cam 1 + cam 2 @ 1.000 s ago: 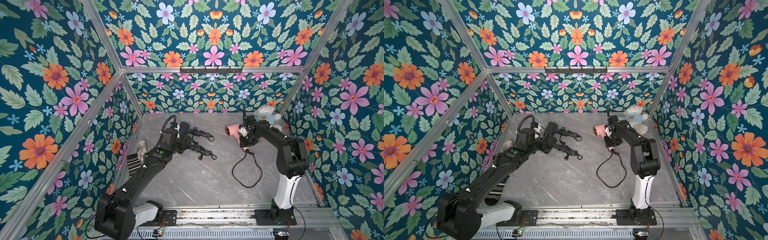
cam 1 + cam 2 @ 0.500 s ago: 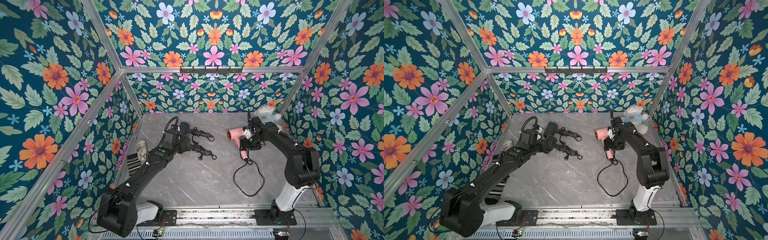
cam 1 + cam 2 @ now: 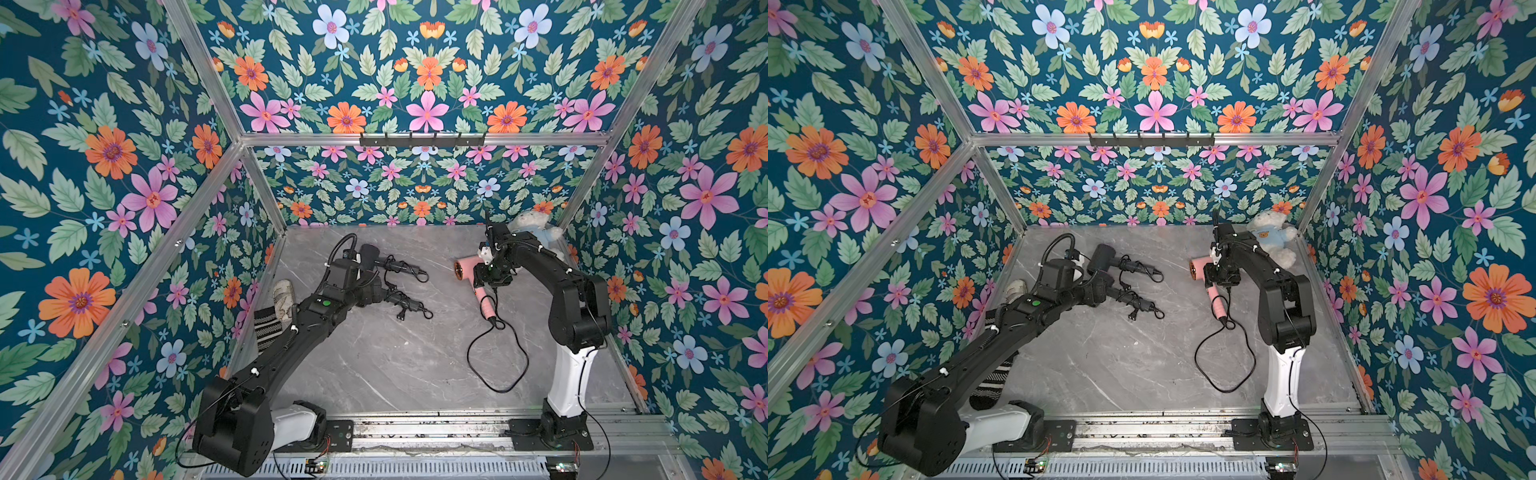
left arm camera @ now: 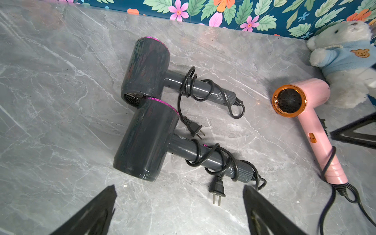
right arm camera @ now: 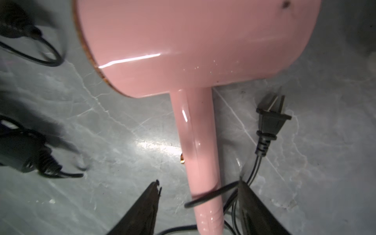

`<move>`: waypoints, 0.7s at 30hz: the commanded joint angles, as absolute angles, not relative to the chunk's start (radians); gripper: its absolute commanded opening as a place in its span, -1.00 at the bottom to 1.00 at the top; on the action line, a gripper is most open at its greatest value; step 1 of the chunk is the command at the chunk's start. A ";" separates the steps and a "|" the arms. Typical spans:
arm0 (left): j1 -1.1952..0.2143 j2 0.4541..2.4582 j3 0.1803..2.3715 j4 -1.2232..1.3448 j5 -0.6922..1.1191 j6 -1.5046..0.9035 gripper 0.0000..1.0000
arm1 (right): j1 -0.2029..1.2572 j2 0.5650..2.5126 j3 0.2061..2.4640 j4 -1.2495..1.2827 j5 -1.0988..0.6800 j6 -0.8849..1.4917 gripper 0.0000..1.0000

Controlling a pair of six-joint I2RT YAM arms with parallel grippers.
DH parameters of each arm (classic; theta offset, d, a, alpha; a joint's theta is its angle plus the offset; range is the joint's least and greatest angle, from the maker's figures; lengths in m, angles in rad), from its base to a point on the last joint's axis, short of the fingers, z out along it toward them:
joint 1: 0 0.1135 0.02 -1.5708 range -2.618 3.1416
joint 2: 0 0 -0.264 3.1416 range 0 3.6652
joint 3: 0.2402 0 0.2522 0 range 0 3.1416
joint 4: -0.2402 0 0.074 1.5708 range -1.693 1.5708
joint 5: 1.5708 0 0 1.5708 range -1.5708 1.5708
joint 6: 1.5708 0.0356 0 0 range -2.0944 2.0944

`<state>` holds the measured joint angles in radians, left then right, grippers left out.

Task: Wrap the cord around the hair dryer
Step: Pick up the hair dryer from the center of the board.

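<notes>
Right hand first: jaws parted and straddling the lower handle of the pink hair dryer, clamped on nothing. There's open air between one finger and the handle, and the other finger only brushes the cord.

A second ago this hand sat over the handle and hid much of it in both top views. Now the handle is in plain sight, pointing back toward the robot's base, and the slack loop on the surface has sagged a little nearer the front. My read: the hand has just let go after laying a turn. One strand crosses the handle near its end, and the plug lies free beside it. Most of the cord is loose on the surface, so the wrap has only begun, and that one unheld turn could slip off.

Over to the left hand: spread wide, empty, hovering above two dark dryers whose cords are already coiled round their handles.

Writing? None that I can read. No brand shows on any dryer, only an orange button on the pink handle. The teddy bear behind it wears a blue jumper with a bear-face patch and no lettering.
</notes>
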<state>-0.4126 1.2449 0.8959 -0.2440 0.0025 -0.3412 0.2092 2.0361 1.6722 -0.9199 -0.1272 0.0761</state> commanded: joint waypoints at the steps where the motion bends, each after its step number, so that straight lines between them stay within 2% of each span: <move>1: -0.413 1.238 0.896 -0.241 0.002 -0.332 0.98 | 0.213 2.057 1.655 -0.910 -0.112 0.084 0.29; 6: -0.413 1.264 0.932 -0.247 0.027 -0.330 0.99 | 0.228 2.086 1.608 -0.886 -0.110 0.087 0.32; 11: -0.414 1.276 0.940 -0.224 0.035 -0.334 0.98 | 0.241 2.078 1.540 -0.848 -0.115 0.104 0.22; 19: -0.478 1.309 1.033 -0.311 -0.059 -0.279 0.98 | 0.245 2.049 1.500 -0.821 -0.074 0.080 -0.32; 21: -0.496 1.317 1.066 -0.319 -0.045 -0.255 0.98 | 0.248 2.023 1.498 -0.818 -0.072 0.044 -0.51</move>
